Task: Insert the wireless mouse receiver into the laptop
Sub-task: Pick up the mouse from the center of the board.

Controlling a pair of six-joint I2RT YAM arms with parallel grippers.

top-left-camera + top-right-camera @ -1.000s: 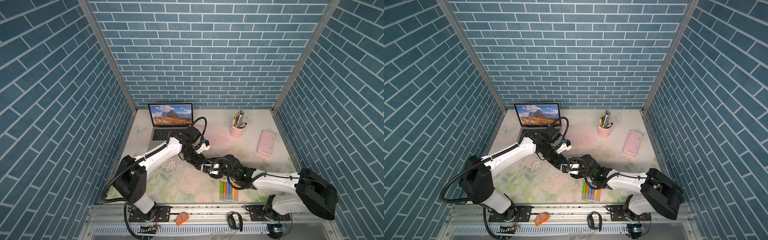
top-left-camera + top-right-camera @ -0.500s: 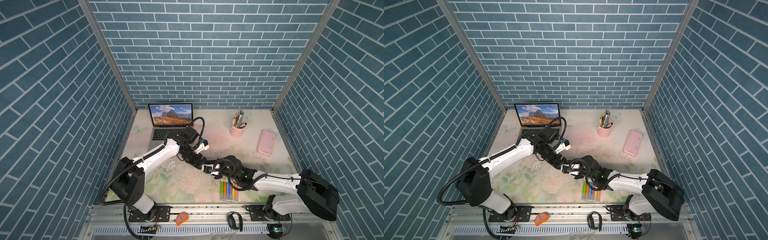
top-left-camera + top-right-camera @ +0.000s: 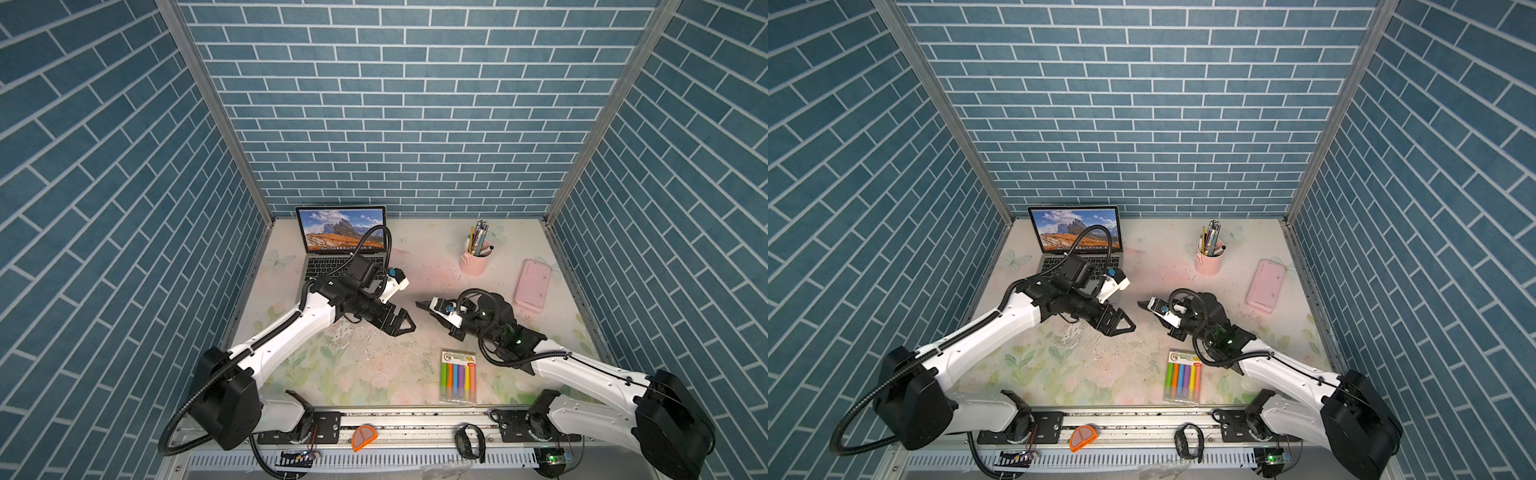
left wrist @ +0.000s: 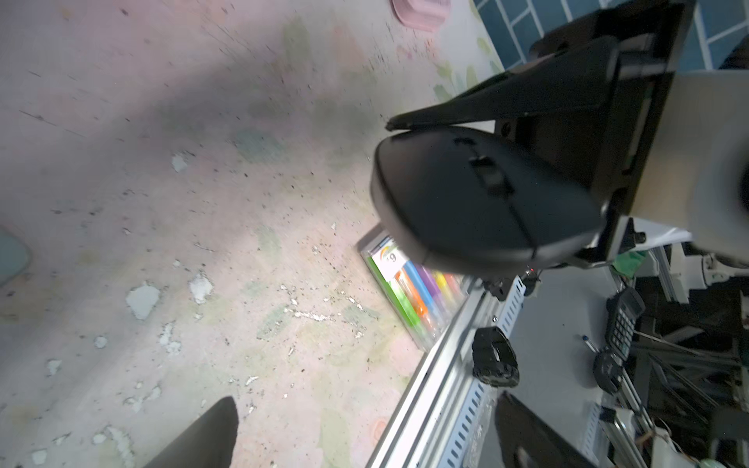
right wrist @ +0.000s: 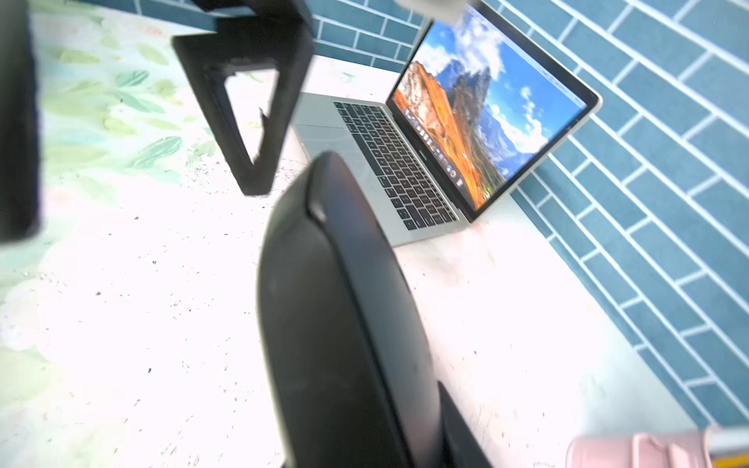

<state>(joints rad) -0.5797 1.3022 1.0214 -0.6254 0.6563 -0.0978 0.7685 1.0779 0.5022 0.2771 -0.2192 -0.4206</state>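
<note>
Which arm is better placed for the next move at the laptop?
Probably left. The left gripper is open, nothing visible in it, close beside the laptop; the right gripper is shut on the black mouse, farther away. The receiver is not visible.

The wireless mouse receiver cannot be made out in any view. In the right wrist view the black mouse (image 5: 344, 324) is blurred, cut off by the frame edge, and hides part of the worktop (image 5: 142, 304). In both top views the left arm (image 3: 291, 332) covers part of the keyboard of the laptop (image 3: 332, 232). The left wrist view shows only the tips of the jaws of the left gripper (image 4: 364, 409), at the frame edge.
</note>
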